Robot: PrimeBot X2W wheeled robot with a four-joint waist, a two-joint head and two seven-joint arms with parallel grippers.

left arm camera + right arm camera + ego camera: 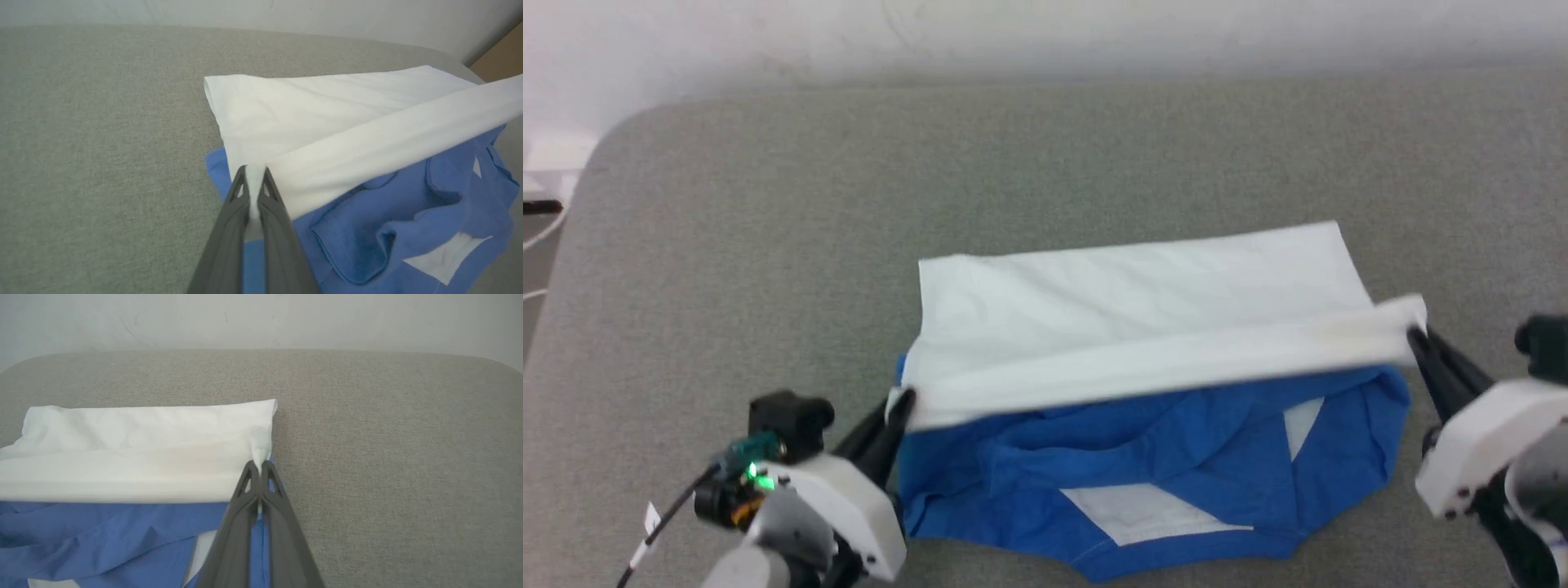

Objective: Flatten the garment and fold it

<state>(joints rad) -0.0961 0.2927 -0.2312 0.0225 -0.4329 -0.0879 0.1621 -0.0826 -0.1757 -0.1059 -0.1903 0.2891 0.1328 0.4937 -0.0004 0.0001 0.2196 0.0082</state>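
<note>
The garment (1143,310) lies on the grey surface, its white body folded toward me and its blue sleeves and shoulders (1176,457) bunched nearest me. My left gripper (900,402) is shut on the white hem's left corner, and my right gripper (1414,335) is shut on the right corner, so the hem stretches as a raised band between them. In the left wrist view white cloth (327,130) is pinched between the fingers of the left gripper (255,171). The right wrist view shows the right gripper (260,463) clamped on the corner of the garment (143,457).
The grey fabric-covered table (768,245) runs far to the left and back, with a rounded far-left corner. A pale wall (1045,33) stands behind it. At the far left edge are white items and a cable (543,212).
</note>
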